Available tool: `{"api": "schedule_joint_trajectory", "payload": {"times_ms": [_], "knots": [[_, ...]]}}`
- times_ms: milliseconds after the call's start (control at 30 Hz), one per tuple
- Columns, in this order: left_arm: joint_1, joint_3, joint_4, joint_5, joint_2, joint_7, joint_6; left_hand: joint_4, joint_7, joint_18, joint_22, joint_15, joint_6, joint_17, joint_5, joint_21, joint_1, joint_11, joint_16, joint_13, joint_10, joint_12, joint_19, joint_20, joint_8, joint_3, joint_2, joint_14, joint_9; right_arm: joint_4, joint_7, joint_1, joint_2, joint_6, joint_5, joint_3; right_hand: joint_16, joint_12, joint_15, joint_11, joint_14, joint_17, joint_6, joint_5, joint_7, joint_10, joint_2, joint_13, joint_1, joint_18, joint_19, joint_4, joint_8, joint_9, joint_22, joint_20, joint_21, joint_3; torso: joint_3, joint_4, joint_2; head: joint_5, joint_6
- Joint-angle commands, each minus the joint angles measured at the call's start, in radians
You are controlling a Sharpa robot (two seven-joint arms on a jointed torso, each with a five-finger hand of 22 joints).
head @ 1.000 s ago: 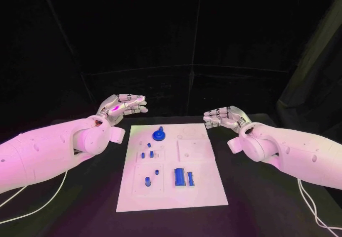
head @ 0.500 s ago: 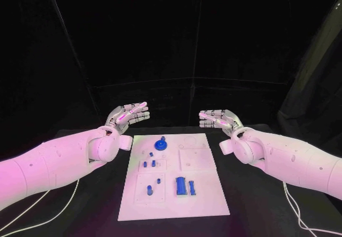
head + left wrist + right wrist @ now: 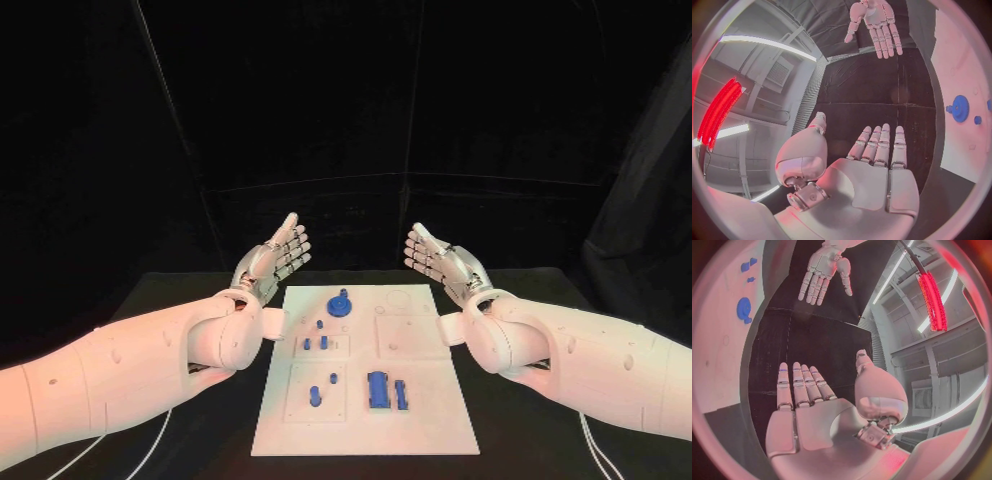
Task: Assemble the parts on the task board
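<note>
The white task board (image 3: pixel 433 420) lies in the middle of the black table. On it sit a round blue gear-like part (image 3: pixel 339 303) at the far end, small blue pegs (image 3: pixel 315 343) in the middle, and a larger blue block (image 3: pixel 382 390) nearer me. My left hand (image 3: pixel 277 256) is raised above the board's far left corner, fingers straight and apart, holding nothing. My right hand (image 3: pixel 437 258) is raised above the far right corner, likewise flat and empty. The left wrist view shows my flat left hand (image 3: pixel 873 170), the right hand (image 3: pixel 876 25) and the gear (image 3: pixel 961 108). In the right wrist view are my right hand (image 3: pixel 804 410), the left hand (image 3: pixel 824 267) and the gear (image 3: pixel 743 309).
The black table (image 3: pixel 173 300) stretches around the board on both sides. Dark curtains stand behind it. My two white forearms (image 3: pixel 130 370) flank the board's long edges.
Both hands have uncurled into flat upright palms facing each other. The camera has tilted, shifting the whole picture.
</note>
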Motion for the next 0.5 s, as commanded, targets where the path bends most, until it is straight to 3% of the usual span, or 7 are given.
{"api": "schedule_joint_trajectory", "payload": {"times_ms": [33, 67, 100, 133, 167, 200, 500], "knots": [[-0.017, 0.017, 0.062, -0.053, -0.015, 0.021, -0.216, 0.000, -0.035, -0.100, -0.039, -0.033, -0.126, -0.036, -0.008, -0.013, -0.182, -0.056, -0.034, -0.003, -0.123, -0.029, -0.108, -0.039, -0.008, -0.011, 0.000, -0.123, -0.003, 0.065, 0.069, -0.005, -0.019, -0.196, 0.098, 0.004, -0.008, -0.007, -0.016, -0.048, -0.157, -0.003, -0.124, -0.029, -0.074, -0.142, -0.002, -0.003, -0.192, -0.030, -0.133, 0.001, -0.008, -0.004, -0.096, -0.034, -0.036, 0.018, 0.0011, 0.0020, -0.001, 0.000, 0.000], [-0.024, 0.022, 0.079, -0.057, -0.020, 0.022, -0.238, 0.000, -0.035, -0.100, -0.042, -0.033, -0.137, -0.036, -0.008, -0.013, -0.197, -0.056, -0.106, -0.003, -0.134, -0.029, -0.117, -0.043, -0.008, -0.011, 0.000, -0.133, -0.003, 0.082, 0.074, -0.007, -0.024, -0.214, 0.106, 0.005, -0.008, -0.007, -0.016, -0.048, -0.170, -0.003, -0.136, -0.029, -0.074, -0.154, -0.002, -0.003, -0.208, -0.030, -0.144, 0.001, -0.008, -0.004, -0.096, -0.037, -0.036, 0.018, 0.0011, 0.0020, -0.001, 0.000, 0.000], [-0.029, 0.027, 0.094, -0.061, -0.024, 0.022, -0.258, 0.000, -0.035, -0.100, -0.046, -0.033, -0.147, -0.036, -0.008, -0.013, -0.212, -0.056, -0.106, -0.003, -0.144, -0.029, -0.125, -0.046, -0.008, -0.011, 0.000, -0.142, -0.003, 0.097, 0.078, -0.009, -0.029, -0.229, 0.113, 0.006, -0.008, -0.007, -0.016, -0.048, -0.182, -0.003, -0.146, -0.029, -0.074, -0.166, -0.002, -0.003, -0.224, -0.030, -0.155, 0.001, -0.008, -0.004, -0.096, -0.109, -0.036, 0.018, 0.0011, 0.0020, -0.001, 0.000, 0.000], [-0.035, 0.031, 0.109, -0.065, -0.028, 0.023, -0.277, 0.000, -0.035, -0.100, -0.049, -0.033, -0.157, -0.036, -0.008, -0.013, -0.226, -0.056, -0.106, -0.003, -0.154, -0.029, -0.134, -0.049, -0.008, -0.011, 0.000, -0.152, -0.003, 0.111, 0.082, -0.011, -0.033, -0.243, 0.120, 0.006, -0.008, -0.007, -0.016, -0.048, -0.194, -0.003, -0.156, -0.029, -0.074, -0.176, -0.002, -0.003, -0.239, -0.030, -0.165, 0.001, -0.008, -0.004, -0.096, -0.109, -0.036, 0.018, 0.0011, 0.0020, -0.001, 0.000, 0.000], [-0.041, 0.037, 0.127, -0.069, -0.033, 0.024, -0.301, 0.000, -0.035, -0.100, -0.053, -0.033, -0.169, -0.036, -0.008, -0.013, -0.244, -0.056, -0.106, -0.003, -0.165, -0.029, -0.144, -0.053, -0.008, -0.011, 0.000, -0.163, -0.003, 0.127, 0.086, -0.013, -0.039, -0.259, 0.127, 0.007, -0.008, -0.007, -0.016, -0.048, -0.212, -0.003, -0.170, -0.029, -0.074, -0.193, -0.002, -0.003, -0.261, -0.100, -0.179, 0.001, -0.008, -0.004, -0.096, -0.109, -0.036, 0.018, 0.0011, 0.0020, -0.001, 0.000, 0.000], [-0.045, 0.040, 0.138, -0.072, -0.036, 0.025, -0.315, 0.000, -0.035, -0.100, -0.123, -0.033, -0.178, -0.036, -0.008, -0.013, -0.257, -0.056, -0.106, -0.003, -0.174, -0.029, -0.152, -0.123, -0.008, -0.011, 0.000, -0.172, -0.003, 0.135, 0.088, -0.014, -0.041, -0.267, 0.131, 0.007, -0.008, -0.007, -0.016, -0.048, -0.222, -0.003, -0.178, -0.029, -0.074, -0.202, -0.002, -0.003, -0.272, -0.100, -0.187, 0.001, -0.008, -0.004, -0.096, -0.109, -0.036, 0.018, 0.0011, 0.0020, -0.001, 0.000, 0.000], [-0.056, 0.050, 0.169, -0.080, -0.044, 0.026, -0.355, 0.000, -0.035, -0.100, -0.123, -0.033, -0.245, -0.036, -0.008, -0.013, -0.352, -0.056, -0.106, -0.003, -0.239, -0.029, -0.207, -0.123, -0.008, -0.011, 0.000, -0.237, -0.003, 0.149, 0.092, -0.016, -0.046, -0.281, 0.138, 0.008, -0.008, -0.007, -0.016, -0.048, -0.306, -0.003, -0.246, -0.029, -0.074, -0.279, -0.002, -0.003, -0.377, -0.100, -0.259, 0.001, -0.008, -0.004, -0.096, -0.109, -0.036, 0.018, 0.0011, 0.0020, -0.001, 0.000, 0.000]]}}
